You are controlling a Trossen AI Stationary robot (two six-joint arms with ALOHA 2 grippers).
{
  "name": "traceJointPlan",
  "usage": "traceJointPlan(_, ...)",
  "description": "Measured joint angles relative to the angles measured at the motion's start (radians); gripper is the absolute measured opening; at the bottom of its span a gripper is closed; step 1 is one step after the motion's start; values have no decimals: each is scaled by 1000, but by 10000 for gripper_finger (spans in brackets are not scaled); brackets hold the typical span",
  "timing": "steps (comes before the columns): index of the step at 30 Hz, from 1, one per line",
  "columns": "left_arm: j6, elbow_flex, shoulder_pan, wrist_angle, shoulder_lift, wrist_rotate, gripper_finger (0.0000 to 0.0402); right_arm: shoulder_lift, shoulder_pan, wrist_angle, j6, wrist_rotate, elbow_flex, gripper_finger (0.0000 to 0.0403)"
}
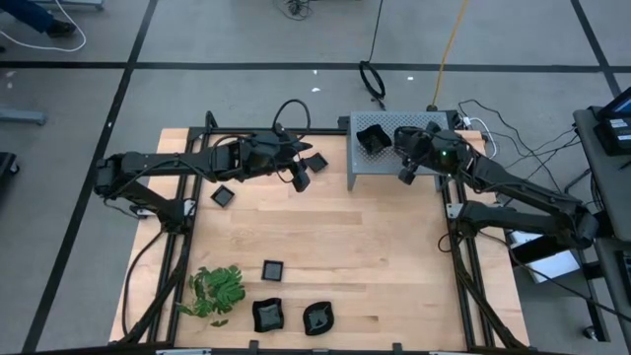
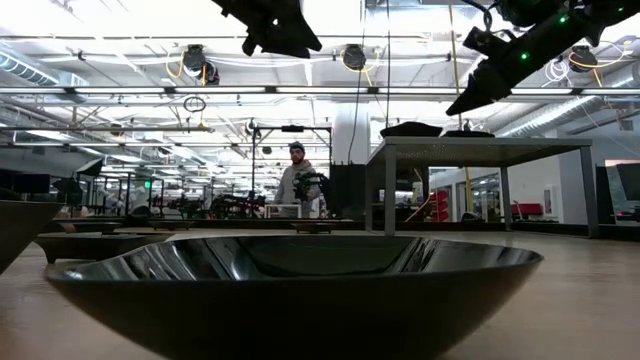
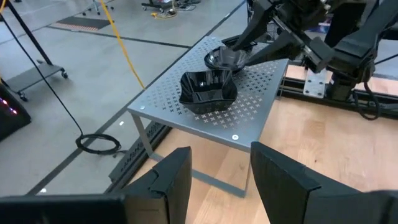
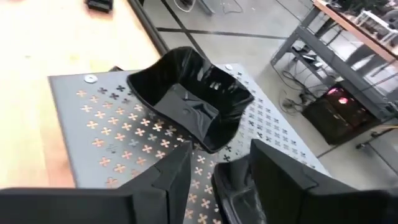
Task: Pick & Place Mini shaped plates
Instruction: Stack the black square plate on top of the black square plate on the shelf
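Observation:
Small glossy black plates lie about: a wavy square one (image 1: 372, 138) (image 4: 189, 99) (image 3: 208, 90) on top of the grey perforated box (image 1: 394, 170), and a rounded one (image 3: 221, 59) (image 4: 233, 186) beside it. More sit on the wooden table (image 1: 317, 160), (image 1: 224, 196), (image 1: 273, 268), (image 1: 267, 315), (image 1: 317, 318). My right gripper (image 4: 219, 177) (image 1: 406, 150) hovers over the box top, open, its fingers either side of the rounded plate. My left gripper (image 3: 221, 180) (image 1: 301, 176) is open and empty, in the air left of the box. My right gripper comes slanting down from the table's right side with its fingers (image 3: 245, 43) over the rounded plate's rim (image 4: 227, 171). The plate sits on the box top. Whether the fingers touch it I cannot tell.
A green leafy sprig (image 1: 215, 291) lies at the near left of the table. Cables run along the far edge (image 1: 291, 113). In the low view a large plate (image 2: 290, 290) fills the foreground. A person (image 2: 297, 180) stands far off in the room behind.

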Motion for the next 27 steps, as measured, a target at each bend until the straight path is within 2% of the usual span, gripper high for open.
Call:
traceJointPlan(12,4,0,2,0,0,-7,170,-41,0,-10,46,-7,0,151)
traceJointPlan(16,28,0,2,-29,0,-100,170,-52,2,31,67,-7,0,150)
traceJointPlan(18,26,0,8,-96,-1,-151,170,-56,2,72,114,-8,0,150)
traceJointPlan(20,-26,0,29,-209,-8,-151,170,-62,2,121,152,-8,0,150)
traceJointPlan(27,-448,0,138,-752,-10,-12,170,-63,2,204,188,-7,0,149)
